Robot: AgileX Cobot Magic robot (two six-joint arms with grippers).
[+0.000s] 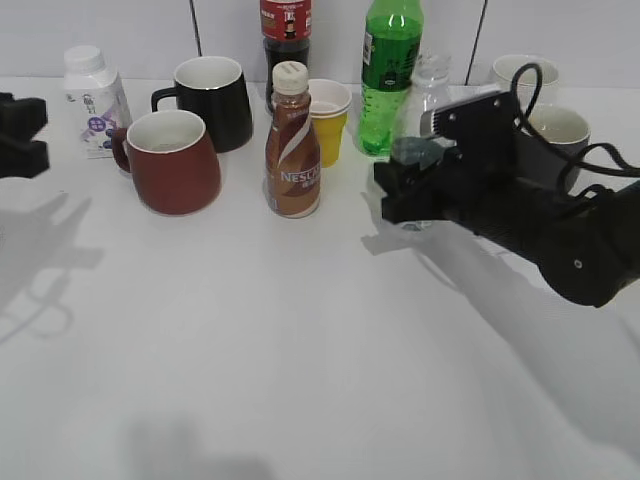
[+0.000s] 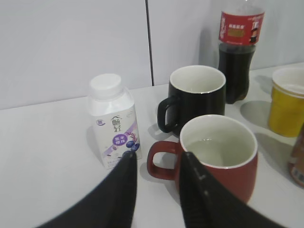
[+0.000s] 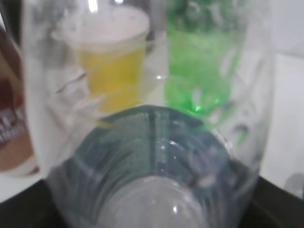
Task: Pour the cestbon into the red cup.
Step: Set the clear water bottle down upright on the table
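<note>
The cestbon (image 1: 424, 92), a clear bottle with a dark green label, stands upright at the right of the row. My right gripper (image 1: 402, 192) is shut round its lower body. In the right wrist view the cestbon (image 3: 152, 156) fills the frame, blurred and very close. The red cup (image 1: 176, 162) stands at the left of the row, white inside, with a little clear liquid in it (image 2: 219, 153). My left gripper (image 2: 157, 159) is open and empty, its fingers framing the cup's handle from a distance. It sits at the left edge of the exterior view (image 1: 20, 135), apart from the cup.
Along the back stand a white yogurt bottle (image 1: 94, 103), a black mug (image 1: 214, 100), a cola bottle (image 1: 285, 40), a brown Nescafe bottle (image 1: 292, 150), a yellow paper cup (image 1: 328, 125) and a green soda bottle (image 1: 390, 70). Two pale mugs (image 1: 556, 135) stand behind my right arm.
</note>
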